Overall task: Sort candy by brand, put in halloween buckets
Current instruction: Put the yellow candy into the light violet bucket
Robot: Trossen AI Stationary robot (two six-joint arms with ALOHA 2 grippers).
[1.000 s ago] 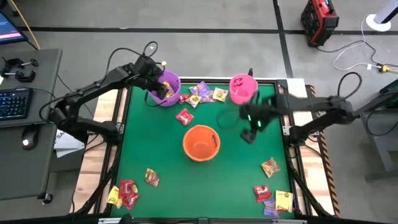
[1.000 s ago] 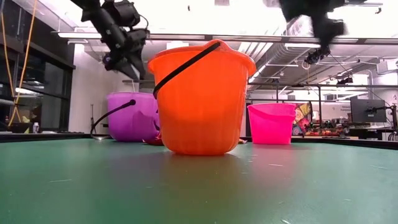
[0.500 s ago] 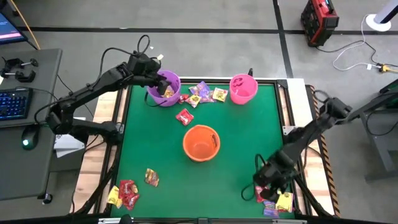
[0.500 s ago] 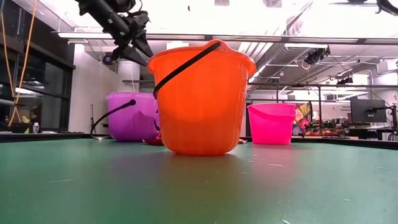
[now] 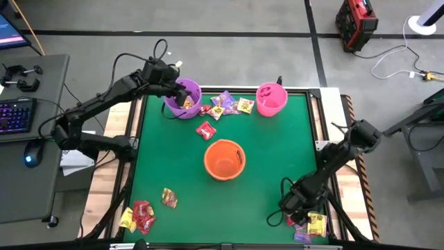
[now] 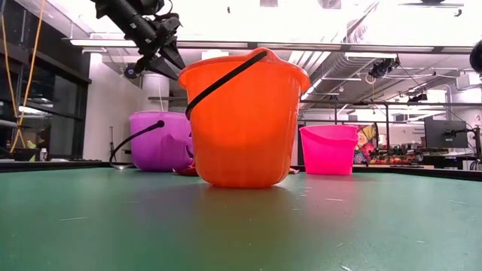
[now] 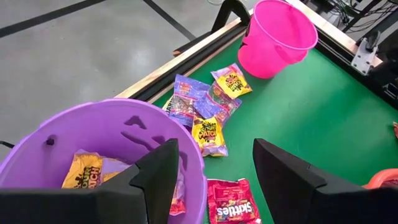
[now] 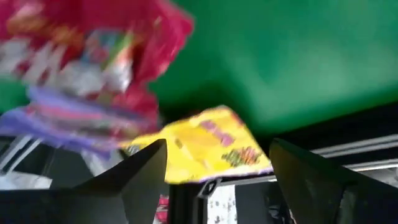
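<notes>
My left gripper point(image 5: 177, 89) point(image 7: 211, 180) hangs open over the far-left rim of the purple bucket point(image 5: 186, 99) point(image 7: 93, 143), which holds a yellow packet point(image 7: 82, 169). The pink bucket point(image 5: 270, 98) and the orange bucket point(image 5: 224, 159) stand on the mat. My right gripper point(image 5: 291, 207) point(image 8: 214, 177) is open, low over the near-right candy pile point(image 5: 311, 223). A red packet point(image 8: 93, 50), a purple one point(image 8: 68, 118) and a yellow one point(image 8: 205, 146) lie before its fingers; I cannot tell whether they touch. More candy lies between the purple and pink buckets point(image 5: 225, 104).
A single red packet point(image 5: 206, 130) lies between the purple and orange buckets. A gold-brown packet point(image 5: 168, 198) and a red-and-yellow heap point(image 5: 139, 215) lie near the near-left corner. The table's raised frame point(image 5: 326, 149) runs close beside the right arm.
My right gripper has swung from beside the pink bucket across to the near-right corner and come down over the candy pile there. My left gripper has risen a little and drawn back toward the far-left rim of the purple bucket.
</notes>
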